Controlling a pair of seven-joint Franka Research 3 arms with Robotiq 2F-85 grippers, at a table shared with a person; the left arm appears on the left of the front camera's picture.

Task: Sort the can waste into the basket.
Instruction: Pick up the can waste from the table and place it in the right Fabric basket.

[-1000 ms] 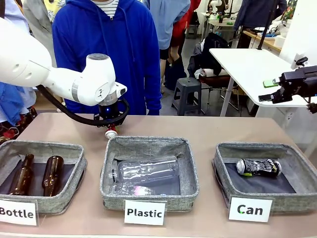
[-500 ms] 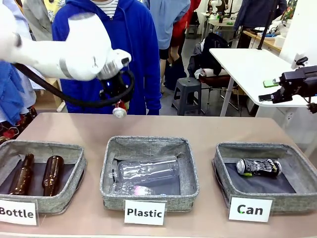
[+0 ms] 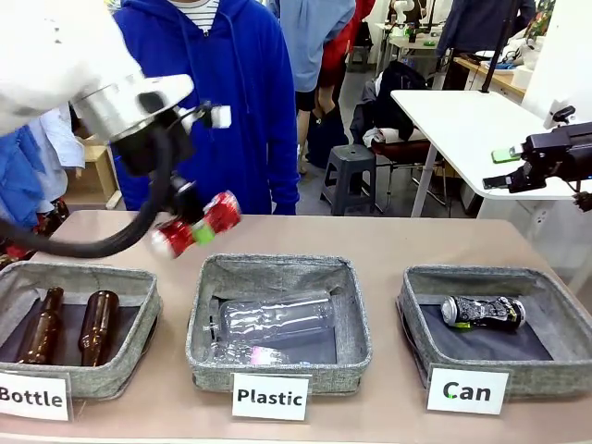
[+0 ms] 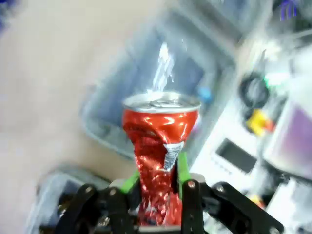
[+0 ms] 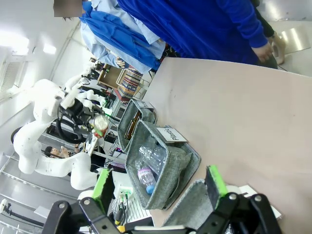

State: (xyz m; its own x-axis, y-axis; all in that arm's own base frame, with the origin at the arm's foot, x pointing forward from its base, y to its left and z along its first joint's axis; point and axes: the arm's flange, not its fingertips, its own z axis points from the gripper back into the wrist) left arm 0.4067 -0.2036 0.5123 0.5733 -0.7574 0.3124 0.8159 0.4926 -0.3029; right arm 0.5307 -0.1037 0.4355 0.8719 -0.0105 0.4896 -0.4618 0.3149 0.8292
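My left gripper is shut on the crushed red can and holds it tilted sideways in the air, behind the gap between the Bottle and Plastic baskets. In the left wrist view the red can stands between the green pads of the gripper. The black-and-silver can lies in the grey basket labelled "Can" at the right. My right gripper hangs high at the far right. In its wrist view the gripper is open and empty, and the red can shows far off.
The Plastic basket in the middle holds clear bottles. The Bottle basket at left holds two brown bottles. A person in a blue hoodie stands at the far edge. Bare tabletop lies behind the baskets.
My left arm has lifted the red can off the far part of the table and turned its wrist, so the can now lies sideways in the air. The right arm has not moved.
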